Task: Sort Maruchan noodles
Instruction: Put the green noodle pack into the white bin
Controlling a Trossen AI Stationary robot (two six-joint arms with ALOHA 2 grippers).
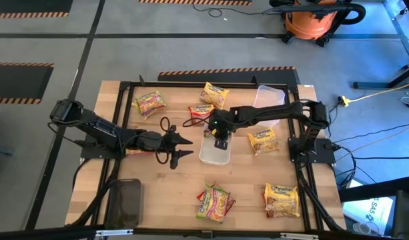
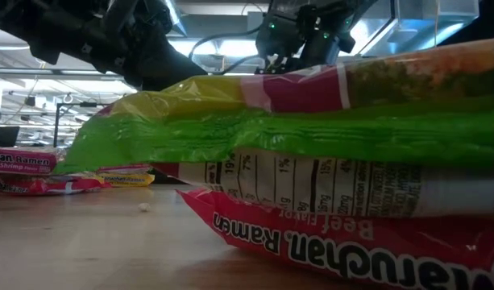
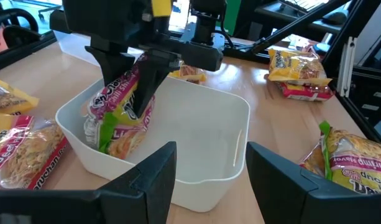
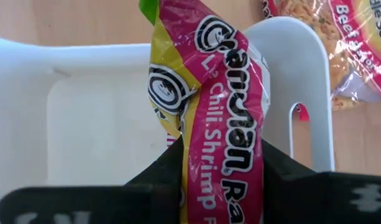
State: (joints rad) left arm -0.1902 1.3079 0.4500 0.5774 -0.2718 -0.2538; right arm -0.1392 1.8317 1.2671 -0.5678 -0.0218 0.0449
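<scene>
Right fingers [image 4: 221, 180] clamp chili shrimp packet [image 4: 224, 124] inside white tray [image 3: 196, 124]; left fingers [image 3: 209, 174] apart at its rim.

place: workshop or robotics lab | evidence: grey concrete floor [image 1: 191, 23] with hazard-striped tape [image 1: 224, 70]; orange shop vacuum [image 1: 314, 20] far right; wooden table [image 1: 164, 190] in black frame

The right arm reached from its base at the table's right edge across to the middle, bent at the elbow, wrist turned down. The right gripper [image 1: 220, 141] pointed straight down, its two dark fingers [image 4: 159, 171] pressed against either side of a packet [image 4: 224, 130]. The left arm stretched low from the left edge toward the middle. The left gripper [image 1: 180, 147] lay level, its fingers [image 3: 146, 180] spread apart and holding nothing.
</scene>
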